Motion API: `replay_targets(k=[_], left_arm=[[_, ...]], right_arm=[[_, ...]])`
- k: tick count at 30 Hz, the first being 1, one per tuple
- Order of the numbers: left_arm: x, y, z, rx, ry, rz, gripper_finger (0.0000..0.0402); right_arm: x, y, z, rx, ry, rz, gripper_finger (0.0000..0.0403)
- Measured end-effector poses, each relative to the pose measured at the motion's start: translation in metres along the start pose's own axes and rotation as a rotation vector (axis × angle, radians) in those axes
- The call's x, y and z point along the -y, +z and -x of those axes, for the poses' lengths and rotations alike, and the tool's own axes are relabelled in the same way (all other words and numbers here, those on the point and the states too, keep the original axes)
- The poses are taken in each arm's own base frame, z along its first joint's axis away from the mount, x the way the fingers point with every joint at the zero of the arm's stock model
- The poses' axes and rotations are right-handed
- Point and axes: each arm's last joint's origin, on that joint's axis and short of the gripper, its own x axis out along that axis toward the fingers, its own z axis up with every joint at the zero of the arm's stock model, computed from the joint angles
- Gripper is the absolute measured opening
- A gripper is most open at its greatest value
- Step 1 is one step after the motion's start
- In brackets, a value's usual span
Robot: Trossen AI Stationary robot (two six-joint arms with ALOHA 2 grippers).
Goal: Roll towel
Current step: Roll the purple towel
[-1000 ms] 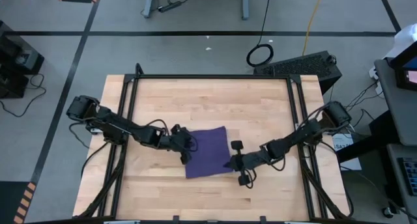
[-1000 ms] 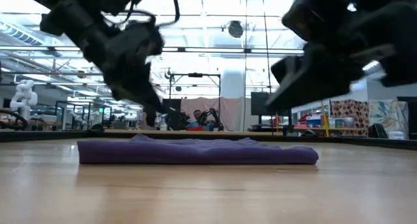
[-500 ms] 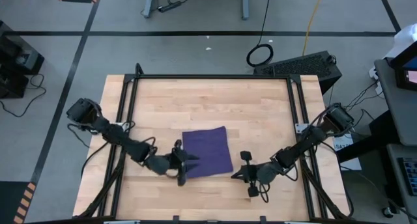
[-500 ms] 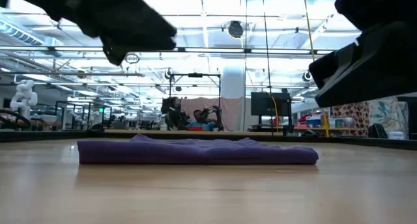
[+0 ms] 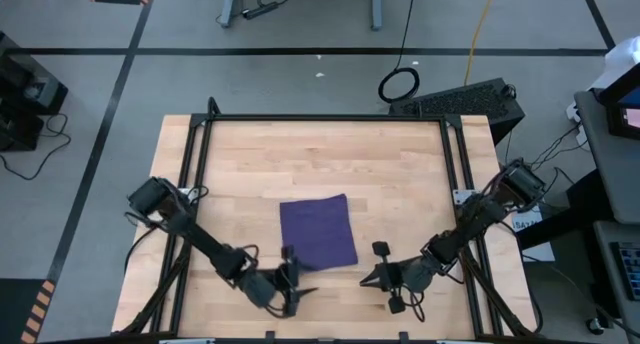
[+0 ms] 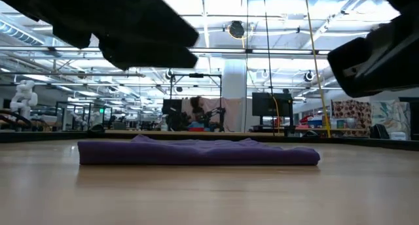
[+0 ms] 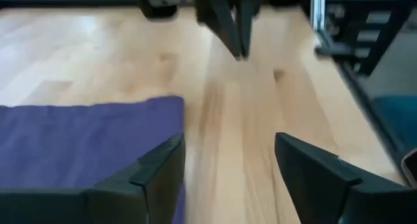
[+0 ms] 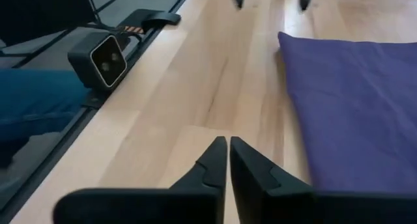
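The purple towel [image 5: 317, 232] lies flat on the wooden table [image 5: 400, 164] as a folded rectangle; in the low view the towel [image 6: 196, 152] is a low, even slab. My left gripper [image 5: 297, 280] stands open just off the towel's near left corner, above the wood. In the left wrist view, my left gripper [image 7: 228, 168] has bare wood between its fingers and the towel [image 7: 85, 142] beside one of them. My right gripper [image 5: 368, 278] is shut off the near right corner. In the right wrist view, my right gripper [image 8: 227, 160] is over wood, with the towel [image 8: 352, 100] to one side.
A small camera block [image 8: 104, 60] sits at the table's near rim close to my right gripper. Black frame rails [image 5: 200, 154] run along the table's left and right sides. Bare wood [image 5: 320, 154] lies beyond the towel's far edge.
My left gripper has left the towel's left edge, swung toward the table's near edge and opened wide. My right gripper has drawn back from the towel's right edge toward the near right. The towel has stayed flat where it was.
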Motion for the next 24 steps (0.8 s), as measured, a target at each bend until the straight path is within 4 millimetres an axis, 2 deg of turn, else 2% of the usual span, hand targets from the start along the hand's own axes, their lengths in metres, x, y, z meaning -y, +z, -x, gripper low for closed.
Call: replay_targets(k=[6, 10, 13, 17, 20, 24], left_arm=[[0.014, -0.012, -0.018, -0.106, 0.123, -0.127, 0.0244], [0.015, -0.013, -0.031, -0.125, 0.184, -0.190, 0.0244], [0.003, -0.007, -0.043, -0.151, 0.172, -0.171, 0.0244], [-0.016, -0.001, -0.058, -0.203, 0.093, -0.134, 0.0232], [-0.027, 0.001, -0.065, -0.232, 0.044, -0.121, 0.0207], [-0.034, -0.003, -0.071, -0.259, 0.031, -0.119, 0.0163]], right_arm=[[-0.004, -0.010, -0.001, 0.008, -0.113, 0.007, 0.0073], [0.005, -0.017, -0.009, -0.001, -0.194, -0.074, 0.0107], [0.014, -0.016, -0.014, -0.016, -0.203, -0.117, 0.0118], [0.020, -0.015, -0.017, -0.048, -0.180, -0.021, 0.0121], [0.023, -0.015, -0.018, -0.062, -0.187, 0.064, 0.0121], [0.027, -0.015, -0.019, -0.073, -0.205, 0.084, 0.0121]])
